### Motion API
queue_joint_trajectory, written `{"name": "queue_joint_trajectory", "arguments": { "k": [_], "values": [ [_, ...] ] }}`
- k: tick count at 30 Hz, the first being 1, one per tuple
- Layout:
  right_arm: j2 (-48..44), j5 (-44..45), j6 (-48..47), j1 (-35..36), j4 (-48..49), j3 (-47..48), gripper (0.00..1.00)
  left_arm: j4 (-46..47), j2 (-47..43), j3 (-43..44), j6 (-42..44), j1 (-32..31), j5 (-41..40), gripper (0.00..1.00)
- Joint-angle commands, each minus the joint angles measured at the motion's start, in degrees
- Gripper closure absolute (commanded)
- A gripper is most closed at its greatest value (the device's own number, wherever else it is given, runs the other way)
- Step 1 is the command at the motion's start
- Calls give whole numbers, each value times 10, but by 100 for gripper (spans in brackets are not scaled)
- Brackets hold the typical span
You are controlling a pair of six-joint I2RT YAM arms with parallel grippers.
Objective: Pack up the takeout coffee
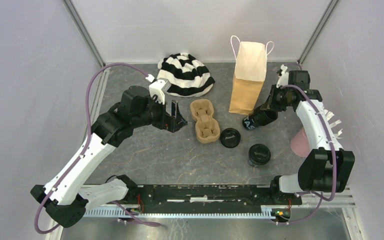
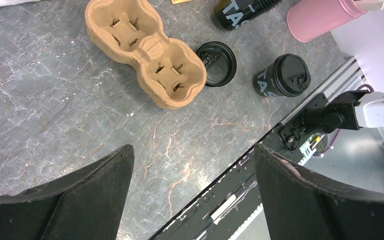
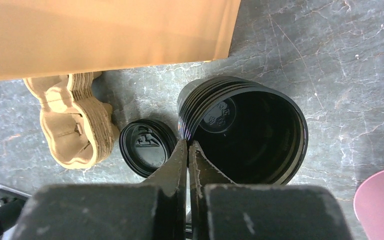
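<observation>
OK, stack of open cups is the one in play: no lid, tipped well off upright at right of centre in the top view, just below the foot of the paper bag. Right pincer is closed tight on the thin rim wall at the left of the stack's mouth in the wrist view, tips all but meeting. I read the step as standing this stack upright on the tabletop. A one-sided rim pinch will probably let the stack swing and flex, so lift slow, let it settle, and keep clear of the bag, which looks easy to topple. Come down square on the tabletop and release only once it's seated. The carrier lies open side up. Loose lid lies flat on the tabletop just right of the carrier; lidded cup stands upright lower right of it, apart from both. Pink cup sits under the right arm, so don't sweep it. Left pincer is wide open and empty, above bare tabletop left of the carrier, well placed to steady it.
</observation>
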Motion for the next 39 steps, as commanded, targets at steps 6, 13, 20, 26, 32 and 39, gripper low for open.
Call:
{"name": "queue_joint_trajectory", "arguments": {
  "k": [6,13,20,26,32,39],
  "values": [
    [12,122,-29,46,-40,44,100,22,-2,3,8,4,16,6],
    [18,158,-28,106,-46,60,100,22,-3,2,7,4,17,6],
    [45,340,-21,214,-87,90,100,22,-6,2,5,4,17,6],
    [73,485,-8,293,-138,106,100,19,-8,6,8,4,15,6],
    [83,613,-4,312,-194,93,100,18,-12,6,7,4,20,6],
    [31,556,-30,275,-131,23,98,20,-15,5,6,2,26,6]
  ]
}}
